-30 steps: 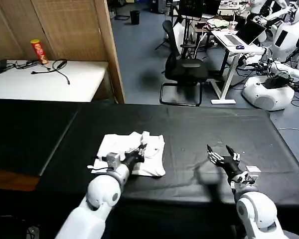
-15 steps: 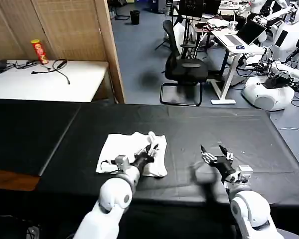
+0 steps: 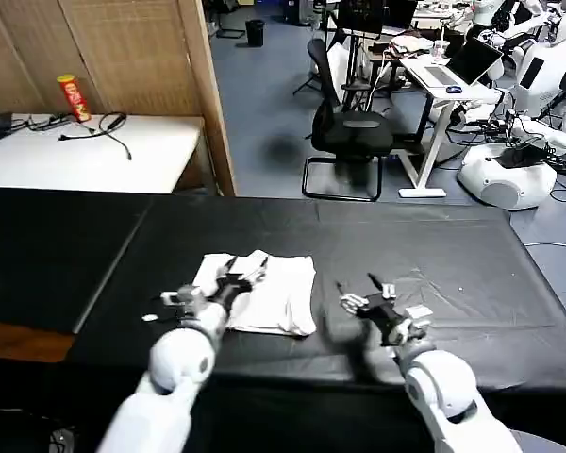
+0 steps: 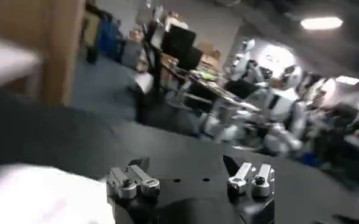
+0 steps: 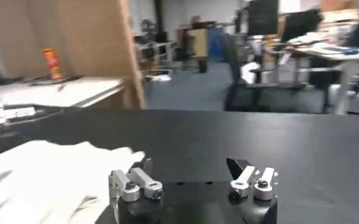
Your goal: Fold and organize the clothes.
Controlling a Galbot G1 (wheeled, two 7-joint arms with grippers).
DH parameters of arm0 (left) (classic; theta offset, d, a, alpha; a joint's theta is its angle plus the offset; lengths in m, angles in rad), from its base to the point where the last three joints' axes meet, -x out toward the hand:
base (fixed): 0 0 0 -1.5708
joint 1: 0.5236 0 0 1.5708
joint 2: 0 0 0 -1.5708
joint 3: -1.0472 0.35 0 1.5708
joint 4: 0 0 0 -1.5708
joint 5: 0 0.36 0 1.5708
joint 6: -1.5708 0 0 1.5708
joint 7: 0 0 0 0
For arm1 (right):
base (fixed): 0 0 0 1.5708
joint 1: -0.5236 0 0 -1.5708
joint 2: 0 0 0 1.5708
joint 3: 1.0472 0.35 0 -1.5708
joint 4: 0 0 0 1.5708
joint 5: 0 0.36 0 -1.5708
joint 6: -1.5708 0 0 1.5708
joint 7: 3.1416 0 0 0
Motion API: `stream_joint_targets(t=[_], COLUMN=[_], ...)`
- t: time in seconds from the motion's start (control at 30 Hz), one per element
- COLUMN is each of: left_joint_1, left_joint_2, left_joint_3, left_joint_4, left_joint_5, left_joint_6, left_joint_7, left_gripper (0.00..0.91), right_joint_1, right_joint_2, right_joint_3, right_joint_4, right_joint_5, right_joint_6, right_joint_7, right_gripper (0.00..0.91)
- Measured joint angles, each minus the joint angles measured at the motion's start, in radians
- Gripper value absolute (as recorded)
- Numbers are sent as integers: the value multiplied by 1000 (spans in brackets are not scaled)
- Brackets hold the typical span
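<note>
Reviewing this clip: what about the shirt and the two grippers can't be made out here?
- T-shirt print: head view shows a plain white folded face only; any print is hidden.
- Shirt's near-left part: head view, covered by the left gripper.
- Shirt folds: left wrist view, blurred and cut by the edge.
- Right gripper: open beside the shirt; whether it touches the black table is unclear.

Black-covered table [image 3: 434,255] in front; white side table [image 3: 94,156] at left with black cables [image 3: 99,127] and a red-yellow can [image 3: 74,98]. Wooden partition [image 3: 123,52] behind it. Blue-grey floor [image 3: 264,104] — black office chair [image 3: 351,127], white desk [image 3: 443,80] with laptop [image 3: 472,58].
</note>
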Motion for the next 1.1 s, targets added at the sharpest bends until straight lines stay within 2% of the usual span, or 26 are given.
stream_joint_targets(t=[0.23,0.4,0.67,0.8,1.0,1.1], left_joint_1=[26,44,49,49,58,70], left_joint_2=[84,86,62,48,15,-5], left_joint_3=[-79,-115,-139,-149,-161,-170], left_joint_4=[33,46,69,82,97,87], left_joint_5=[30,28,-17,-73,-153,-183], left_joint_6=[-3,-9,-10,-7,-10,-7], left_joint_7=[0,5,20,27,33,30], left_gripper=[878,878,878,878,878,878], right_joint_1=[123,183,150,109,55,38], right_joint_2=[40,72,61,70,84,95], right_joint_3=[-146,-202,-151,-89,-13,8], right_joint_4=[-85,-153,-133,-94,-26,-2], right_joint_5=[-70,-177,-228,-213,-99,-70], right_joint_6=[-7,-74,-88,-75,-16,-5], right_joint_7=[-1,23,57,78,108,106], right_gripper=[878,878,878,878,878,878])
